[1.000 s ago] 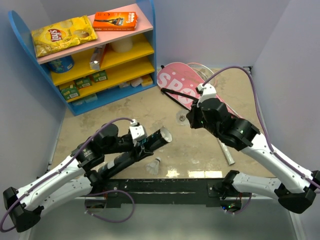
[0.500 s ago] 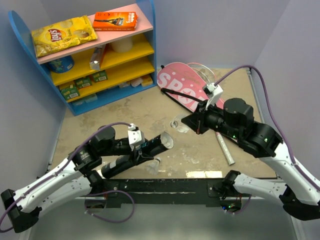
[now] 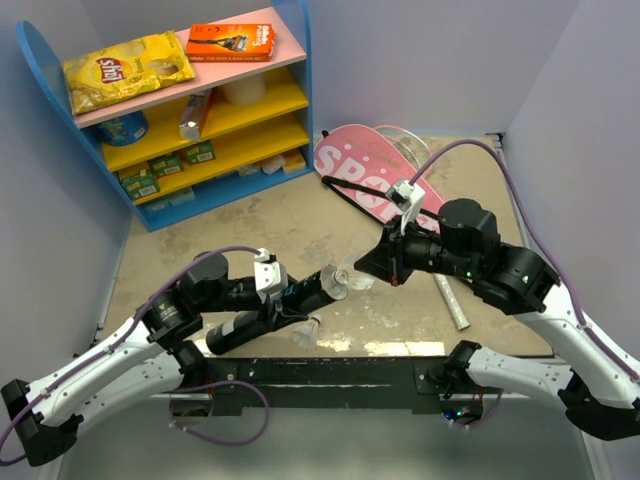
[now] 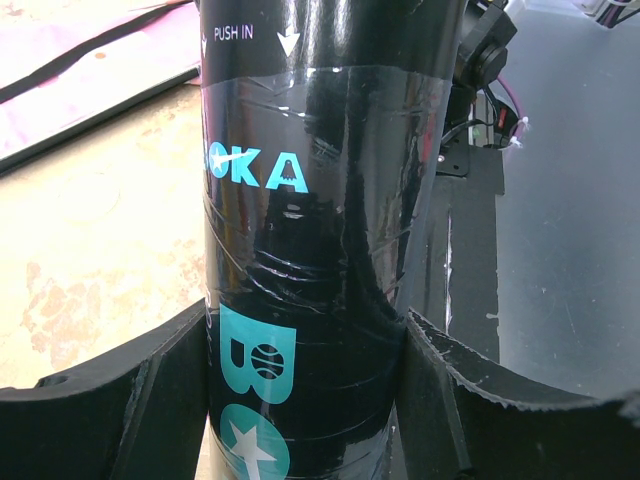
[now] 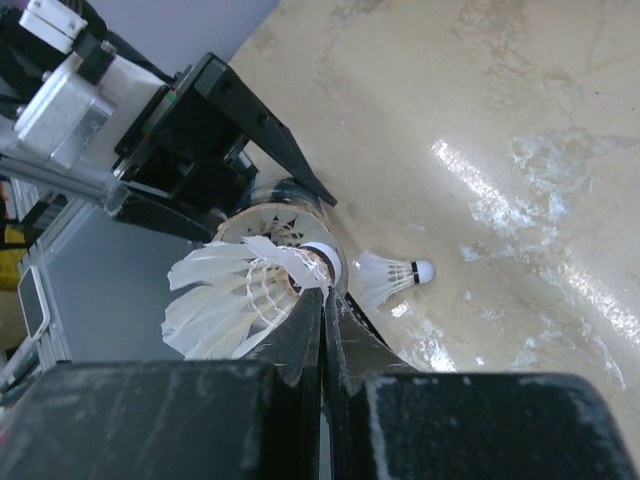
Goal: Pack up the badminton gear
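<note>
top view with both wrist views. the black tube (image 3: 262,318) is held well above the table (image 3: 250,215), gripped along its length by the left hand (image 3: 285,300). its long axis runs from near left to far right, so the open end faces the right arm. in the left wrist view the fingers (image 4: 120,400) stand well spread and bear on both sides of the black tube (image 4: 310,250), a hold on a broad thing.

the right hand (image 3: 365,266) reaches from the opposite side, its fingers (image 5: 300,350) pressed together and pinching the feather skirt of one shuttlecock (image 5: 235,295). that shuttlecock (image 3: 350,272) sits just at the tube's open end, on or very near its axis. whether it touches the rim or has begun to enter cannot be told.

a second shuttlecock (image 3: 310,327) lies on the table just beside the tube, on its near side. the pink cover (image 3: 365,170) lies well apart at the far side, nearer the right arm.

judged from this: the step in hand is loading the pinched shuttlecock, and the move turns on one relation, the shuttlecock's line against the tube's axis. the travel needed is along that axis, toward the near left. the right hand would carry it, while the left need only keep the tube steady.
</note>
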`<state>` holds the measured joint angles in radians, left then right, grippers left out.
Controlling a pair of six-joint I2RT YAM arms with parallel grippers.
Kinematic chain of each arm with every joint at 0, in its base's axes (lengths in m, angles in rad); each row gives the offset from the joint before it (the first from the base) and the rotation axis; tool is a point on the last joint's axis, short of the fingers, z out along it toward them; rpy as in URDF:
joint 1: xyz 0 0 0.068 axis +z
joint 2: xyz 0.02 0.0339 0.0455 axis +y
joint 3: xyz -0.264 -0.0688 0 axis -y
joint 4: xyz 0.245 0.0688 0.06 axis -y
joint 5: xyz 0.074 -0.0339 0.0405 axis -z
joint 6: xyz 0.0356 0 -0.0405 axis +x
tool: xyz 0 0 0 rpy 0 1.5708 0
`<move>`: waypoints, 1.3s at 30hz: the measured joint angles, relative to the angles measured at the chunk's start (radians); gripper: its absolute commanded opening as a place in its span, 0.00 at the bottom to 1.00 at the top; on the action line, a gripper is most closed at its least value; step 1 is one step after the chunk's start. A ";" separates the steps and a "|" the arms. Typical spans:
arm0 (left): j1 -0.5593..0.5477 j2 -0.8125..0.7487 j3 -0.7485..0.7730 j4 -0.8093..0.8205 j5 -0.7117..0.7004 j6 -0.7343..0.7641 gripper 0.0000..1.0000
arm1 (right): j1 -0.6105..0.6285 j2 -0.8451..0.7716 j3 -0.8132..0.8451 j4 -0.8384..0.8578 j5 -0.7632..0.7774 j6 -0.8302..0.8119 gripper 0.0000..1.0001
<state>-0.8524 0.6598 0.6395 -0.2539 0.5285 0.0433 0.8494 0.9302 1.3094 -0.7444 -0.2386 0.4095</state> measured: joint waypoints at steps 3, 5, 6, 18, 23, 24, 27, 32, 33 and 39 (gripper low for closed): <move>0.000 0.000 0.000 0.000 0.000 0.002 0.00 | 0.000 0.002 -0.016 0.001 -0.034 -0.003 0.00; 0.000 0.000 0.000 0.000 0.000 0.002 0.00 | 0.000 0.006 -0.025 0.009 -0.052 -0.004 0.00; 0.000 0.000 0.000 0.000 0.000 0.002 0.00 | 0.000 0.007 -0.035 0.019 -0.065 -0.004 0.00; 0.000 0.000 -0.004 -0.009 -0.012 0.002 0.00 | 0.004 0.062 -0.177 0.162 -0.128 0.026 0.00; 0.000 -0.001 -0.007 -0.008 -0.016 0.002 0.00 | 0.038 0.090 -0.181 0.198 -0.111 0.040 0.00; 0.000 -0.002 -0.008 -0.007 -0.016 0.002 0.00 | 0.053 0.100 -0.182 0.205 -0.103 0.043 0.00; 0.000 -0.004 -0.008 -0.009 -0.017 0.002 0.00 | 0.109 0.140 -0.182 0.232 -0.065 0.058 0.00; 0.002 -0.009 -0.012 -0.041 -0.040 0.001 0.00 | 0.167 0.206 -0.191 0.278 -0.013 0.079 0.07; 0.002 -0.011 -0.014 -0.050 -0.047 0.000 0.00 | 0.171 0.214 -0.196 0.287 -0.008 0.083 0.11; 0.005 -0.029 -0.019 -0.107 -0.079 0.011 0.00 | 0.177 0.230 -0.216 0.302 0.013 0.099 0.43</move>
<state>-0.8478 0.6308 0.6201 -0.3611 0.4492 0.0540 1.0264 1.1603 1.0931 -0.4427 -0.2260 0.5087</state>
